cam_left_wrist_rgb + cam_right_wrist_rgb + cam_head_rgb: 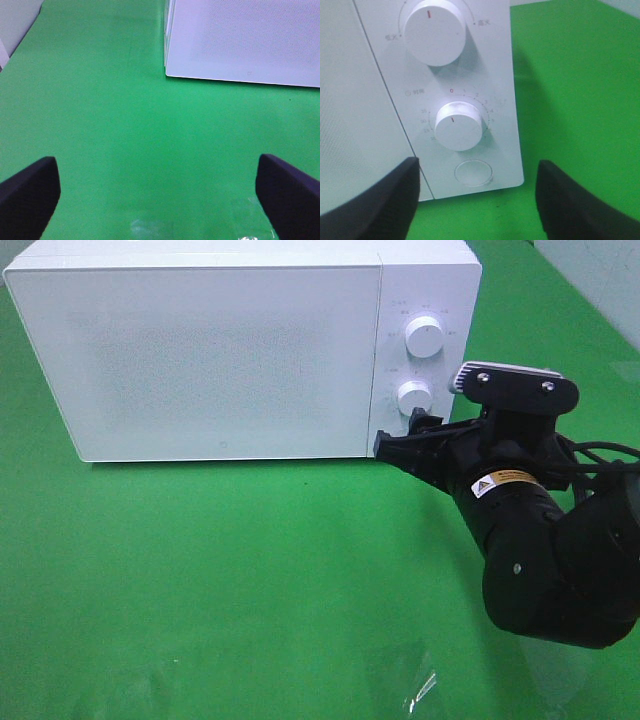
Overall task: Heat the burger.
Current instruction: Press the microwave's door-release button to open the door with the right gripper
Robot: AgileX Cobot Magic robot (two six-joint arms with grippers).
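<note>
White microwave, door closed, right hand near lower knob

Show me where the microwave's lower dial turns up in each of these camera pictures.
Exterior high: the lower dial is right of centre in the upper part, just under the upper dial.
Left wrist: not in it; only a corner of the white door shows.
Right wrist: the lower dial is near the middle, between the upper dial and the round button.
Shared landmark: the white door, in all three.
</note>
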